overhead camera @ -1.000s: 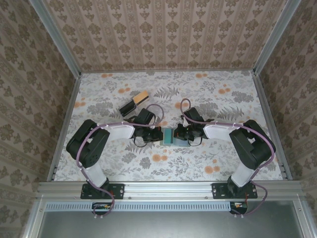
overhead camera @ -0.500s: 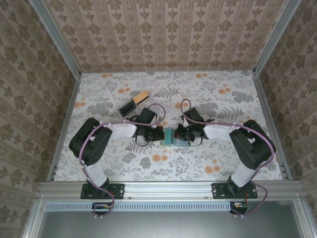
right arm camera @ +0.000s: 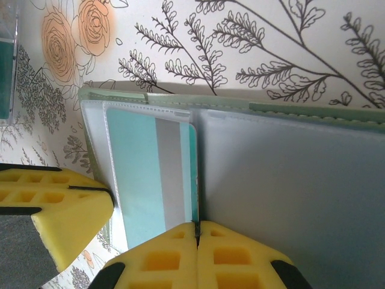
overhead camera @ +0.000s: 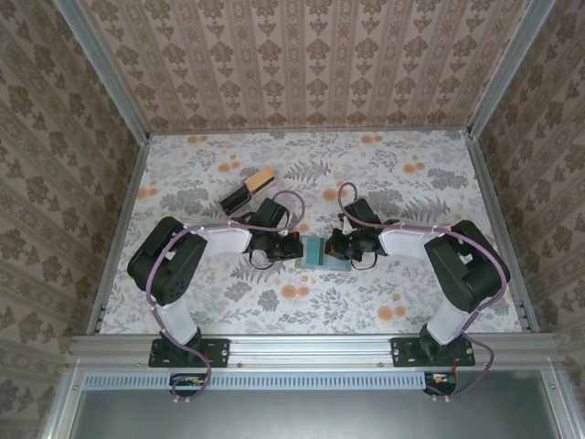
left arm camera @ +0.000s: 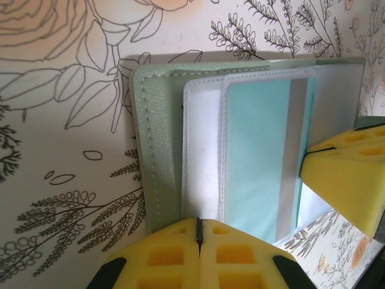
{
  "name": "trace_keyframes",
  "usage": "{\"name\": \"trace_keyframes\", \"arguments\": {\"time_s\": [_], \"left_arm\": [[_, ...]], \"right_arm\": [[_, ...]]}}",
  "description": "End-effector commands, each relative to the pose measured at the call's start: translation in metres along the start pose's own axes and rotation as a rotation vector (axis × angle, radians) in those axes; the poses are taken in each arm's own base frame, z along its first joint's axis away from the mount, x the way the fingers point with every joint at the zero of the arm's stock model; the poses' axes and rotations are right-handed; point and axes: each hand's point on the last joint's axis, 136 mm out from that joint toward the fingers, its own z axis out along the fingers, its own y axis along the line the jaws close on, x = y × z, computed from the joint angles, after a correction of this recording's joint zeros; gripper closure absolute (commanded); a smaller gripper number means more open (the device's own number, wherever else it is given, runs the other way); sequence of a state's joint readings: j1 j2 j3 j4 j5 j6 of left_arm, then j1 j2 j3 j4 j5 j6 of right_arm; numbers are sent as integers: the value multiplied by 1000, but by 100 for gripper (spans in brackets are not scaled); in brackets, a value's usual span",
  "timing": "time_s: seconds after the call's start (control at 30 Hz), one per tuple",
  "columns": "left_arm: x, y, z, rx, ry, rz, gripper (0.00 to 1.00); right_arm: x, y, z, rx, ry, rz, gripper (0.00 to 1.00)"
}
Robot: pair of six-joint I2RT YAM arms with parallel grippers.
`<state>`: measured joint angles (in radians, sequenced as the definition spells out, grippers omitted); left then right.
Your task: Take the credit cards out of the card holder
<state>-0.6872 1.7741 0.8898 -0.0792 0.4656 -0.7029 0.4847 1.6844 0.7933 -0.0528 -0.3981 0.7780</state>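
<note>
Left wrist: card holder [left arm camera: 159, 150] is lying open on the bench [left arm camera: 60, 120].
Teal credit card [left arm camera: 255, 156] is showing inside; left gripper [left arm camera: 198, 241] is on the holder and right gripper [right arm camera: 197, 241] is pinching the card's edge, jaws together.

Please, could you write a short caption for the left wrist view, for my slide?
Shut left gripper at the edge of the open card holder, a teal striped card inside it.

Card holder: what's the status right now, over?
Left gripper shut on card holder edge. Right gripper shut at teal credit card edge. Card in its sleeve. Black-and-orange block well clear.
</note>
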Motion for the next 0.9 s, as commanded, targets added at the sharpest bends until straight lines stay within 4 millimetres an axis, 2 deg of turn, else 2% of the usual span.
{"name": "trace_keyframes", "arguments": {"time_s": [0.0,0.23,0.4,0.5,0.63,0.87], "left_arm": [[19,33,7,-103,61,-65,100],[19,32,7,-100,59,-62,100],[16,27,5,-90,54,-57,100],[12,22,0,-83,44,-46,100],[5,12,-8,-73,24,-25,100],[-10,-21,-16,-3,-11,46,100]], "right_arm": [[7,-11,-8,32,20,10,100],[7,-17,-14,36,24,12,100],[6,-13,-11,9,27,18,93],[4,-10,-10,-5,26,18,94],[3,-8,-9,-12,24,19,100],[4,-6,-7,-21,31,18,100]]}}
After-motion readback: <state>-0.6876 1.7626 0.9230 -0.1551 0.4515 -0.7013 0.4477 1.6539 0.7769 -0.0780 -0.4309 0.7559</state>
